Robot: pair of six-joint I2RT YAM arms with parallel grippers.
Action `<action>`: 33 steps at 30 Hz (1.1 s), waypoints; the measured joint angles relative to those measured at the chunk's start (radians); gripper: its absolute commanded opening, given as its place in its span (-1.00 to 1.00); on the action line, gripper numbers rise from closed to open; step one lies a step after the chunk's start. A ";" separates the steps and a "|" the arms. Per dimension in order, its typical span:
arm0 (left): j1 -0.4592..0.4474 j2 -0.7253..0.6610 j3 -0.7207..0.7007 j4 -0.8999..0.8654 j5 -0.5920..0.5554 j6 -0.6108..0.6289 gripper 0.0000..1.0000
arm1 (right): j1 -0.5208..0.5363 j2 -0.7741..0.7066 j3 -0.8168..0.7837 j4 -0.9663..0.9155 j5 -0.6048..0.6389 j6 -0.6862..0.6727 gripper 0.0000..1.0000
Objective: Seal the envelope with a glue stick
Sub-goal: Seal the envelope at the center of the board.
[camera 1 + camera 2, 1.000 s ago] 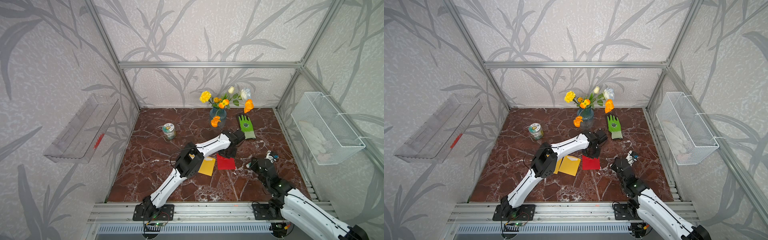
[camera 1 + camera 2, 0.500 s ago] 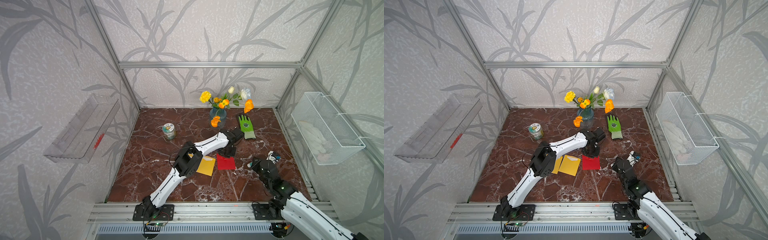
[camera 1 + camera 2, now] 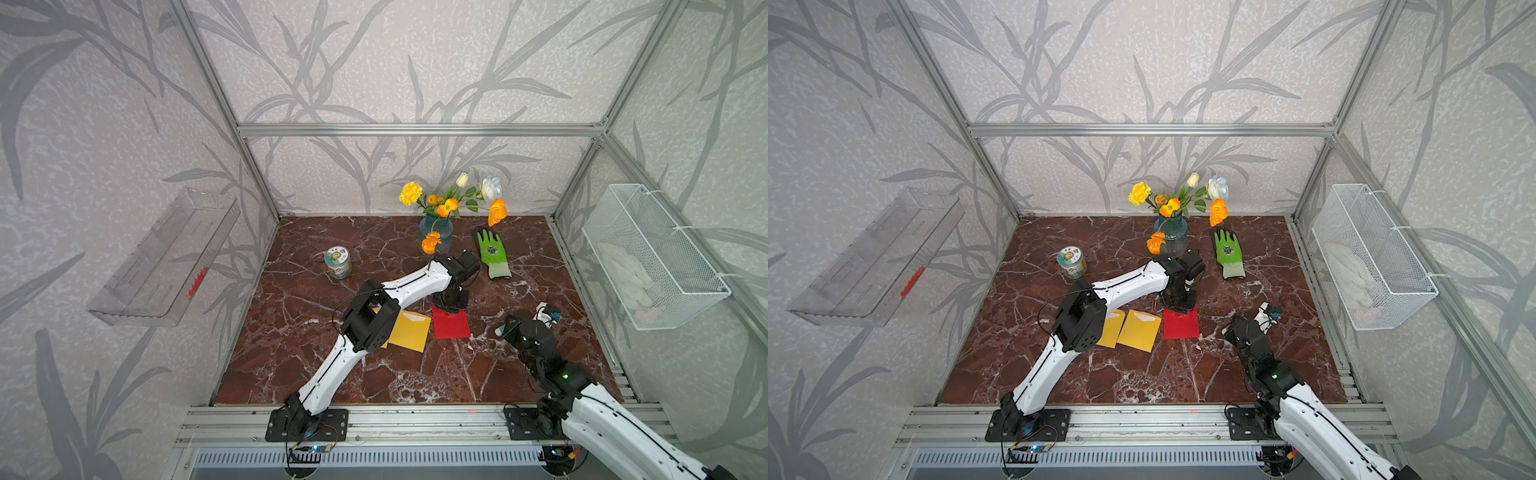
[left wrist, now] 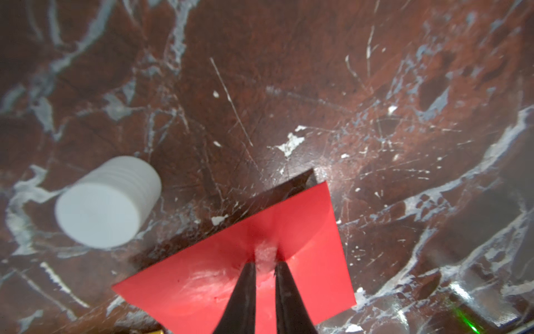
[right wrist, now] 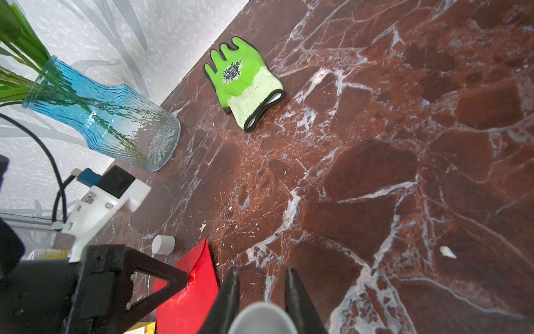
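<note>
A red envelope [image 3: 451, 324] [image 3: 1180, 324] lies flat mid-table. My left gripper [image 3: 451, 305] [image 3: 1179, 307] stands at its far edge. In the left wrist view its fingertips [image 4: 265, 261] are nearly together, just over a puckered, glue-smeared spot of the envelope [image 4: 219, 277]. A white ridged cap [image 4: 107, 202] [image 5: 163, 244] lies on the marble beside the envelope. My right gripper [image 3: 509, 328] [image 5: 261, 271] hovers to the right of the envelope [image 5: 187, 295], shut on the glue stick [image 5: 261, 319], whose pale round end shows between the jaws.
Two yellow envelopes [image 3: 1140, 330] [image 3: 1111, 328] lie left of the red one, partly under the left arm. A blue glass vase of flowers [image 3: 435, 232], a green glove [image 3: 492, 251] and a small jar [image 3: 338, 262] stand farther back. A wire basket [image 3: 652, 257] hangs on the right wall.
My left gripper has risen slightly at the far edge of the red envelope. The right gripper with the glue stick has hardly moved.
</note>
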 measured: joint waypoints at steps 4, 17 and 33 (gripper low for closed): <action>0.011 -0.024 -0.014 0.016 0.006 -0.003 -0.66 | 0.000 0.005 0.000 -0.001 -0.002 0.000 -1.00; 0.042 -0.046 -0.084 0.091 0.099 -0.021 -0.40 | 0.000 0.024 0.002 -0.001 -0.007 0.000 -1.00; 0.053 -0.142 -0.145 0.158 0.172 -0.022 -0.32 | 0.000 0.063 0.016 0.026 -0.088 -0.049 -1.00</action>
